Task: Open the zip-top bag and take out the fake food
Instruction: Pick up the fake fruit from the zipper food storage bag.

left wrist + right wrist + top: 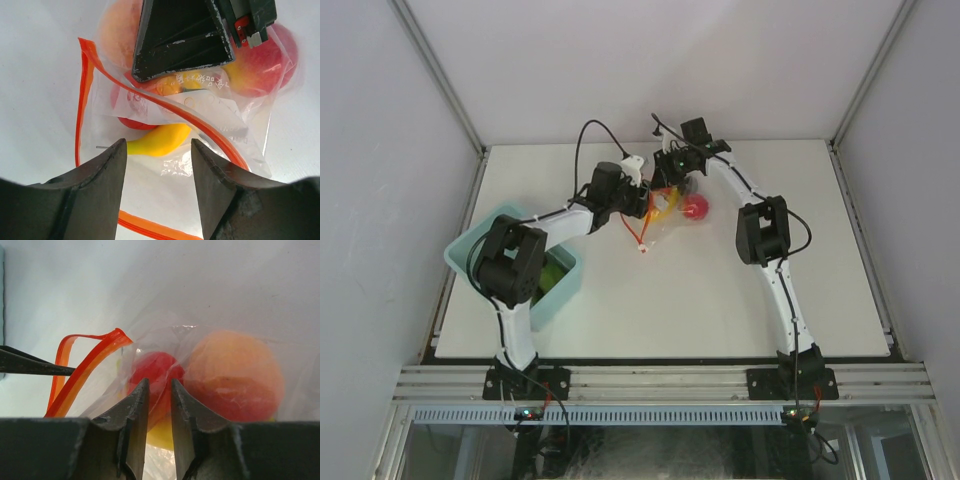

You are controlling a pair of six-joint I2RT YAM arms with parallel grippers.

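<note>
Looking first at my left gripper (159, 150): its fingers stand well apart with nothing between them, hovering just above the tip of a yellow banana (160, 140). The banana lies inside the open mouth of the zip-top bag (210, 115) with its narrow end pointing out at this gripper.

My right gripper (160, 385) is narrowed to a slit over the bag's clear film near the mouth. Just beyond its fingers, a red apple (155, 370) and an orange-peach fruit (232, 375) sit side by side inside the film.

The red-orange zip strip (85, 90) is parted into a loop. One side curves over the fruit and the other lies flat on the table (770, 320).

From above, the bag lies beyond the light blue bin (470, 240) and to its right, well apart from it. Its long axis runs away from the bin, with the mouth facing back toward the bin and the closed end pointing away. A small white slider (644, 249) lies at the strip's end nearest the bin. Inside the bin, a green piece (555, 272) shows beside my left arm.
</note>
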